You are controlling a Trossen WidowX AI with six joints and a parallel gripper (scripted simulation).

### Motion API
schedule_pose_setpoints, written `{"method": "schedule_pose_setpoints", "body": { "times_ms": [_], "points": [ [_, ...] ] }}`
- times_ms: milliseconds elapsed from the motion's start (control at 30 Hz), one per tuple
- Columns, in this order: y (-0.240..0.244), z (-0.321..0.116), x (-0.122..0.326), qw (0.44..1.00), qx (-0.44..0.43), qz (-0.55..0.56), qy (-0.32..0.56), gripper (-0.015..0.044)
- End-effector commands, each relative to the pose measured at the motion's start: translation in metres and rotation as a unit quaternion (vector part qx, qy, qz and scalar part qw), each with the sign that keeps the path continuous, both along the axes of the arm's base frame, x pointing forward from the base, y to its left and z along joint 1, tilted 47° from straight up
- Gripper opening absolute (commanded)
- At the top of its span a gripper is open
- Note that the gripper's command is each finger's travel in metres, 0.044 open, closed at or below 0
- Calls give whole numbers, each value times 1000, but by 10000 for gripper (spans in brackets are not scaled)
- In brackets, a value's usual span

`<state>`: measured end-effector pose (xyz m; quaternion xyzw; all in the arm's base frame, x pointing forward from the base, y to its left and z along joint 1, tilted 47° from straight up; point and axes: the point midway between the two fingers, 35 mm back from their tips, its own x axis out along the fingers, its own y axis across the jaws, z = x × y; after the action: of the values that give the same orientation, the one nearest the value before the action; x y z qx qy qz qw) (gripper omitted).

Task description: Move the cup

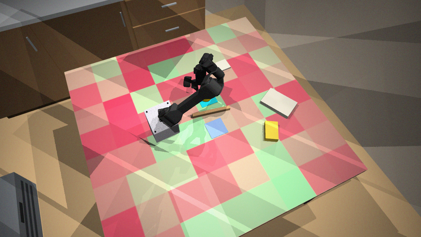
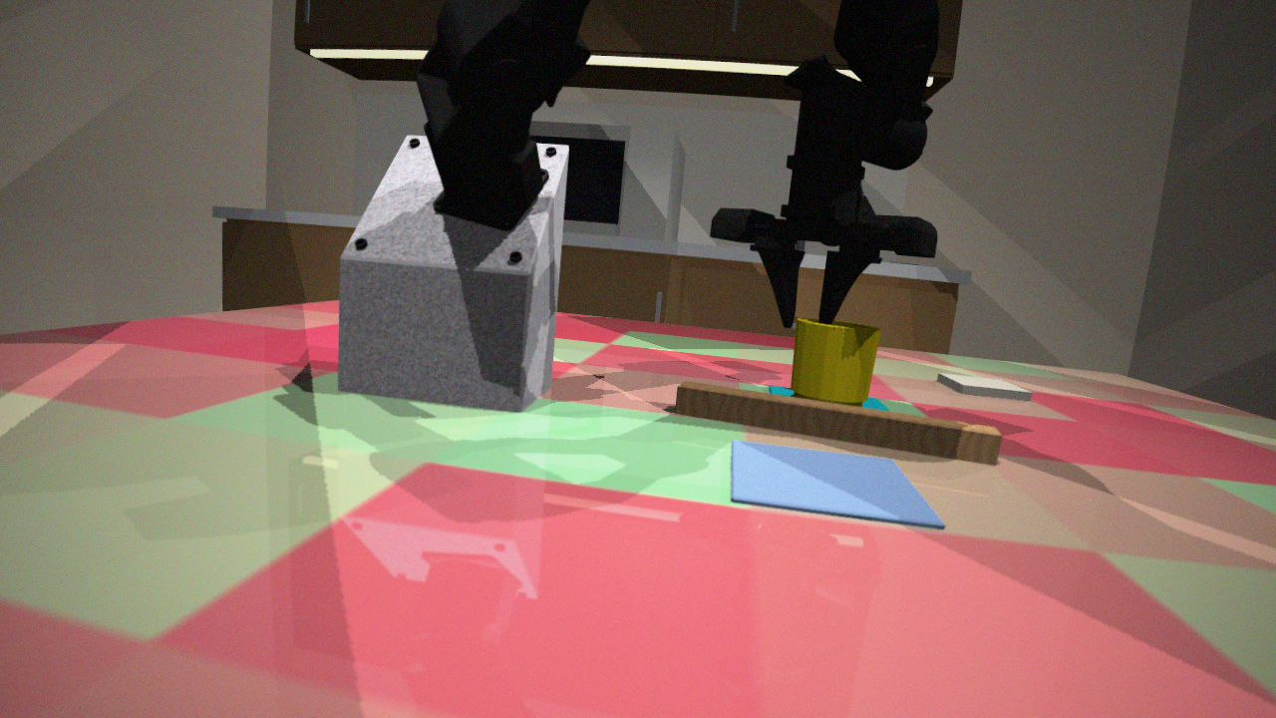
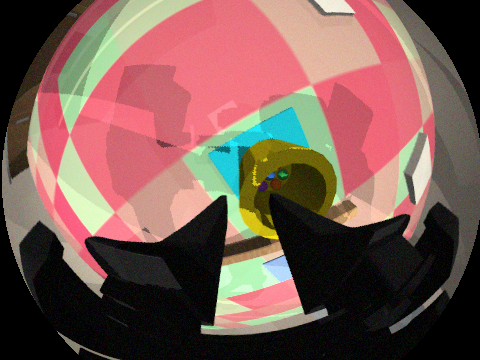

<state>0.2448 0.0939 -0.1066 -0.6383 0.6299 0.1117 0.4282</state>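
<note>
open gripper (image 3: 248, 206) fingers straddle yellow cup (image 3: 294, 170) rim.
</note>
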Motion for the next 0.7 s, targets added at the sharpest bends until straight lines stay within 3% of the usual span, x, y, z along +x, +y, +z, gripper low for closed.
{"method": "schedule_pose_setpoints", "body": {
  "times_ms": [0,567,667],
  "points": [
    [9,8,1,1000,7,-1,-5,147],
    [20,21,-10,1000,5,0,-4,147],
    [17,18,-9,1000,0,2,-1,225]
  ]
}}
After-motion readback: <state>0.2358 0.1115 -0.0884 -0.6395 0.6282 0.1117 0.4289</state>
